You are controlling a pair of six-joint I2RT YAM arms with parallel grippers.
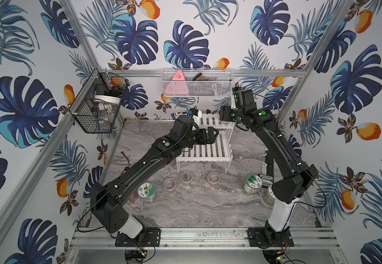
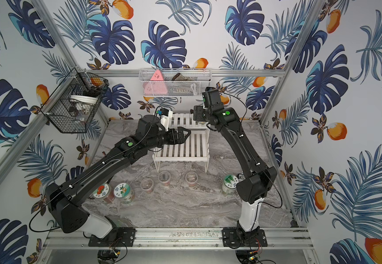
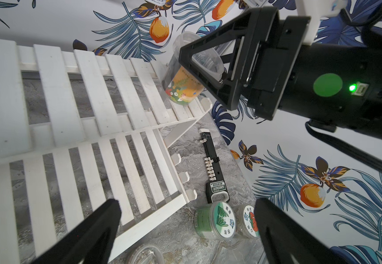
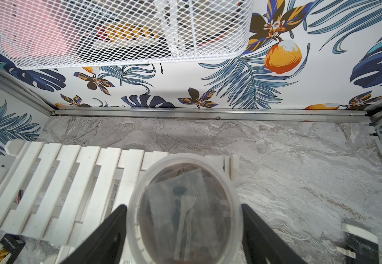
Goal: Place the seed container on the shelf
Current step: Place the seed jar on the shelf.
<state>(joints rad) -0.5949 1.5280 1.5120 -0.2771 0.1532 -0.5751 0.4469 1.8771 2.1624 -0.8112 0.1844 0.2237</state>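
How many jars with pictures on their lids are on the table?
4 clear round jars with picture lids: two beside the left arm's base, two beside the right arm's base. Arms may hide more.

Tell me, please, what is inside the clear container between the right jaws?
Through the clear lid of the seed container: brown fill, crumpled clear packets and what looks like a small white spoon. The orange label covers everything lower down.

- Black left arm (image 1: 126, 180) and right arm (image 1: 274, 141), white near bases.
- Round green stickers (image 1: 166, 143) on joints.
- Thin black cables (image 1: 139, 165) alongside.
- Left gripper (image 1: 215, 136): black triangular fingers (image 1: 213, 131).
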